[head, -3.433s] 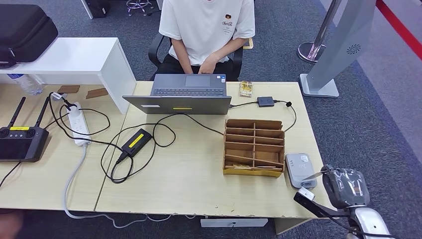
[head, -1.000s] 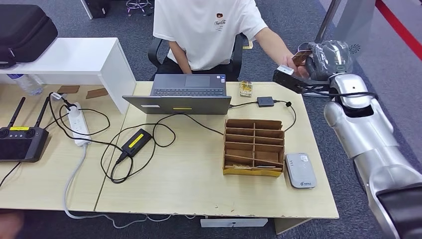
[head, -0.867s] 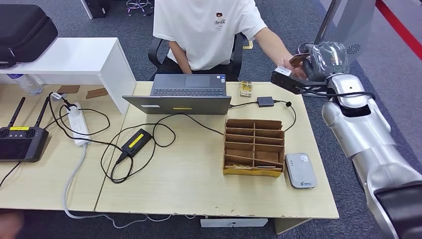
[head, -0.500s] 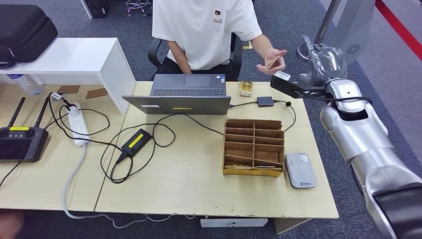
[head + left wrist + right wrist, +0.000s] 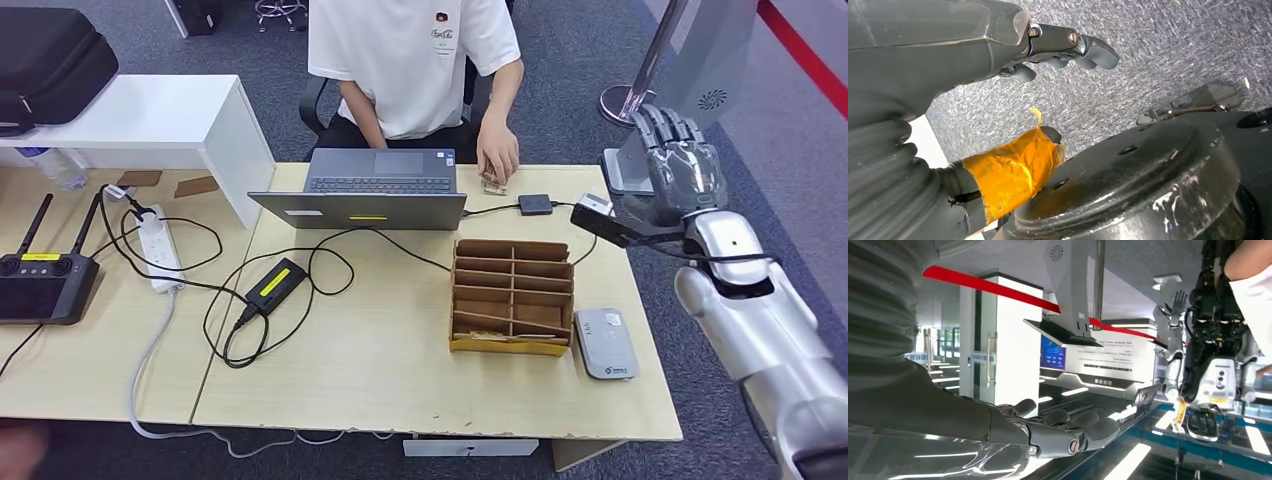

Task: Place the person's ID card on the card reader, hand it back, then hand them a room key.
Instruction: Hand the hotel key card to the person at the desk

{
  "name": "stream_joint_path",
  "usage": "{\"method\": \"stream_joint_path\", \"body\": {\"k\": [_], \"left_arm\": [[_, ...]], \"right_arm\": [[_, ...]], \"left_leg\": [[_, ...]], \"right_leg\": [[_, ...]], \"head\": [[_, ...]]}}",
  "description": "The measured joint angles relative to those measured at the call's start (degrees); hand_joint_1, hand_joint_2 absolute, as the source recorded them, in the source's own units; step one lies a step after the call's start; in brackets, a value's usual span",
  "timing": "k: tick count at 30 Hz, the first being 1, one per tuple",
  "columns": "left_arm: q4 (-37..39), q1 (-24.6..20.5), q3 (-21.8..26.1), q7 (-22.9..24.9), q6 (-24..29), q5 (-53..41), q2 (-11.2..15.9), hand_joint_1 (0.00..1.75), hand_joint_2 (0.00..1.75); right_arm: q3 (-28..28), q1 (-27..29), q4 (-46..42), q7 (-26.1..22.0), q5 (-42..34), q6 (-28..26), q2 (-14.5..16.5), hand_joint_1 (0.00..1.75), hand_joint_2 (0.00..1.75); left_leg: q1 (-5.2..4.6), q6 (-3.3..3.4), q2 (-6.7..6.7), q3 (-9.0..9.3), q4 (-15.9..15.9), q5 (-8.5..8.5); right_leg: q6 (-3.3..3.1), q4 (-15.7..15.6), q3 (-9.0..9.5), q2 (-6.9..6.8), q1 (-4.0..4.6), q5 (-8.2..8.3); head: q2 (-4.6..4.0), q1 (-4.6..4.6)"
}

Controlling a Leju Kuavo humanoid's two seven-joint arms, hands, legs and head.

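Right hand (image 5: pixel 680 165): fingers spread, empty, raised beside desk (image 5: pixel 400 380). ID return judged done (person's hand (image 5: pixel 497 160) at desk); next: fetch room key, likely from organiser (image 5: pixel 511 296).

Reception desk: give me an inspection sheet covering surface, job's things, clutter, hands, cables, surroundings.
Surface: light wood desk, with another table on its left.
Job's things: grey card reader flat near the right edge, nothing on it; wooden slotted organizer beside it; the person's hand rests on a small item at the far edge, identity unclear.
Clutter: open laptop, black controller, black case on a white shelf.
Hands: right hand raised beyond the right edge, fingers apart, holding nothing; left hand hangs over the carpet, grasp unclear.
Cables: black power brick with looped cord; white power strip.
Surroundings: seated person, grey carpet, grey floor stand.
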Motion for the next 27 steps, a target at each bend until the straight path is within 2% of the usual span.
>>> {"method": "stream_joint_path", "body": {"k": [4, 8, 16, 27], "left_arm": [[0.0, 0.3, 0.0, 0.0, 0.5, 0.7, -0.3, 0.0, 1.75], [0.0, 0.6, 0.3, 0.0, 0.8, 1.6, -0.4, 0.0, 1.75], [0.3, 1.0, 1.1, -0.5, 1.0, 3.1, -0.7, 0.0, 1.75], [1.5, 1.1, 2.1, -1.3, 1.7, 3.6, -1.5, 0.0, 1.75]], "right_arm": [[-4.6, 10.2, -10.5, -0.4, -1.2, -1.2, -3.9, 0.0, 1.75], [-10.5, 20.7, -20.3, -1.3, -2.3, -2.2, -6.5, 0.0, 1.75], [-20.4, 39.0, -35.1, -4.0, -3.8, -3.1, -7.2, 0.0, 1.75], [-25.7, 50.7, -44.4, -6.2, -3.3, -3.9, -6.0, 0.0, 1.75]], "left_leg": [[0.0, 0.05, -0.02, -0.02, 0.0, -0.11], [0.0, 0.1, -0.02, -0.03, 0.0, -0.15], [0.0, 0.08, 0.01, -0.04, 0.0, -0.18], [0.0, 0.08, 0.04, 0.02, 0.0, -0.19]], "right_leg": [[0.0, 0.0, 0.0, -0.04, 0.0, -0.04], [-0.02, 0.0, 0.0, -0.04, 0.0, -0.09], [-0.04, 0.0, -0.01, -0.03, 0.0, -0.15], [-0.04, 0.0, 0.02, -0.03, 0.0, -0.15]], "head": [[0.0, -0.01], [0.0, 0.01], [0.0, -0.01], [0.0, 0.0]]}}
